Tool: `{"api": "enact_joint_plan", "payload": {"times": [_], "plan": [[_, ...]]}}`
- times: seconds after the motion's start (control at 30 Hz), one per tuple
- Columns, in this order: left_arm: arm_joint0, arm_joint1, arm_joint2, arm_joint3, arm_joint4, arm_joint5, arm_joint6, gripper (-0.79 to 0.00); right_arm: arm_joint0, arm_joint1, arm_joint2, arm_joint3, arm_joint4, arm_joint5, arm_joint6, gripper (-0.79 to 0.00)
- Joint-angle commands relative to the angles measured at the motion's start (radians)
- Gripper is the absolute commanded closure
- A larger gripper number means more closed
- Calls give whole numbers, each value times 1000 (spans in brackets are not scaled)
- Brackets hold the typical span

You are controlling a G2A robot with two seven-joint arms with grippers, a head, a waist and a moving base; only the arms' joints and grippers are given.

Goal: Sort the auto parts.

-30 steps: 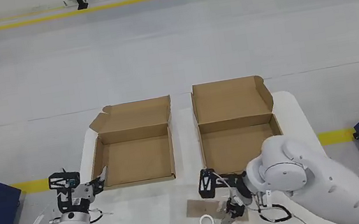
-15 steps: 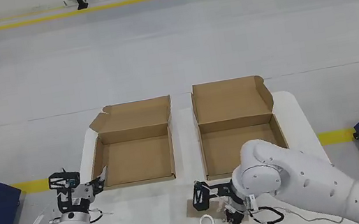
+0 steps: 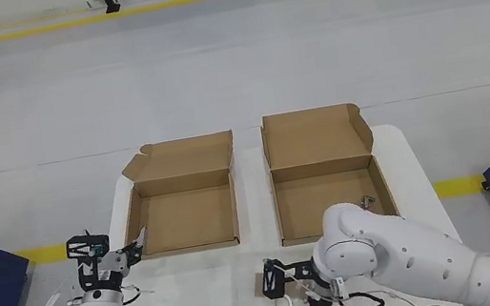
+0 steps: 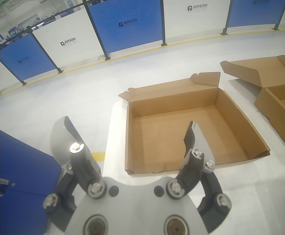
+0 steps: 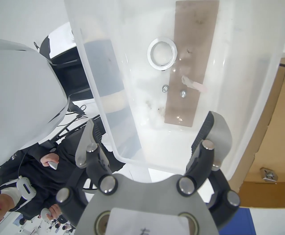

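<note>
1. While the right gripper [image 5: 150, 121] hangs over the near end of the clear bin [image 5: 106, 89] at the front of the table [image 3: 197, 276], its jaws stand wide apart with nothing between them.
2. Parts in the bin: a metal ring [image 5: 161, 54]. Just beside it, toward the gripper, are two small fasteners [image 5: 165, 88], close together but apart. A pale pink scrap [image 5: 196, 84] lies near them.
3. A brown strip [image 5: 191, 66] runs along the bin floor. I cannot tell whether it lies inside the bin or beneath it.
4. The right box [image 3: 315, 137] already holds one small metal part [image 5: 269, 174] near its front corner. The left box [image 4: 173, 100] has a bare floor.
5. The left gripper [image 4: 129, 123] sits at the table's left edge, near the left box's front corner. Its jaws are spread wide and hold nothing.
6. Step in hand, as I judge it: picking the next part out of the bin. Sorting is at an early stage, with one piece boxed and three or so unsorted.
7. Next move calls for a descent inside the bin walls, with the fingers straddling a single piece.
8. The fasteners are small and close together, so the closing must centre on one and not nudge its neighbour.
9. The ring lies flat, so it likely needs a pinch across its rim.
</note>
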Motion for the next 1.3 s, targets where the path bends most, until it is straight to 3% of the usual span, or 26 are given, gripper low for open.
{"api": "enact_joint_plan", "payload": {"times": [0.0, 0.27, 0.57, 1.07, 1.27], "plan": [[0, 0, 0, 0, 0, 0, 0, -785, 6, -9, -22, 10, -27, 7, 11, -785], [0, 0, 0, 0, 0, 0, 0, -785, 23, -51, -92, 81, -75, 28, 8, -785], [0, 0, 0, 0, 0, 0, 0, -785, 22, -51, -94, 83, -81, 28, 7, -785], [0, 0, 0, 0, 0, 0, 0, -785, 3, -96, -147, 122, -350, 177, -69, -785], [0, 0, 0, 0, 0, 0, 0, -785, 3, -96, -147, 122, -350, 177, -69, -785]]}}
